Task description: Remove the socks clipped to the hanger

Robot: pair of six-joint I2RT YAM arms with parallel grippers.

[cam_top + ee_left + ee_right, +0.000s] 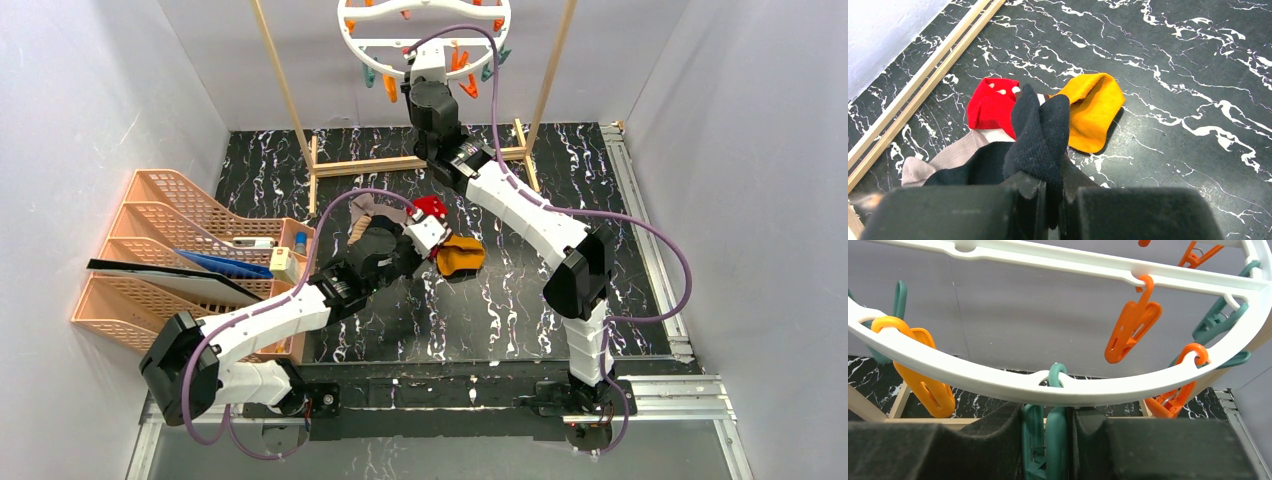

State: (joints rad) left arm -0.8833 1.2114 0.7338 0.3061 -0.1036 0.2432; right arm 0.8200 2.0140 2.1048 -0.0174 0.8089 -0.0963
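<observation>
My left gripper is shut on a black sock and holds it just above a pile of socks on the table: a red one, a mustard one, a grey-beige one and another dark one. The pile shows in the top view beside the left gripper. My right gripper is raised at the white hanger ring and is shut on a teal clothespin. No sock shows on the hanger in any view.
Orange clothespins and teal ones dangle from the ring. The wooden rack frame stands at the back of the marbled table. Stacked orange paper trays with small items stand at the left. Grey walls close in both sides.
</observation>
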